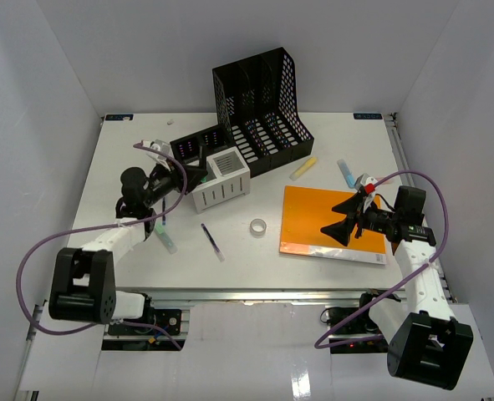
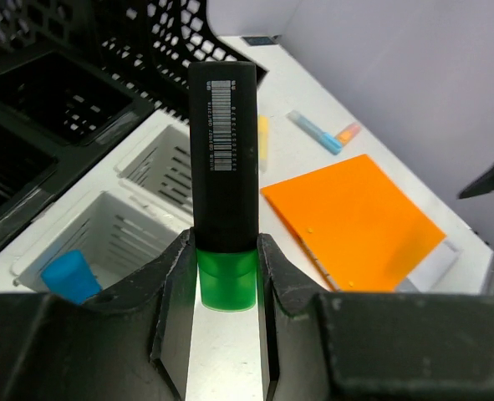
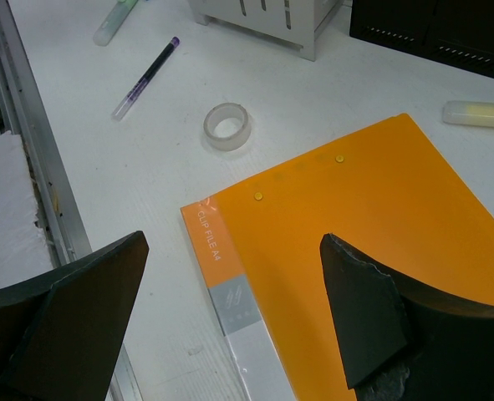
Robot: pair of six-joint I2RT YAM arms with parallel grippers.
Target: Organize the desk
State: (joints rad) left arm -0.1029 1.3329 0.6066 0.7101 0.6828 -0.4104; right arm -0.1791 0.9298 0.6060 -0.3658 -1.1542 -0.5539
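Black-and-green highlighter (image 2: 222,150) stood pinched in my left gripper (image 2: 226,251), near the white pen holder (image 2: 138,225), which already held one blue item (image 2: 69,276). My right gripper (image 3: 231,251) hung spread above the orange file (image 3: 355,234). Tape roll (image 3: 226,127) and purple pen (image 3: 146,75) lay loose on the desk (image 1: 247,267); I judged most of the tidying remained.

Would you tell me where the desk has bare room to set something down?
Bare desk lies at the far-left corner beside the rack, and along the near edge between pen and folder. Crowded: white bin, rack and left gripper holding a highlighter.
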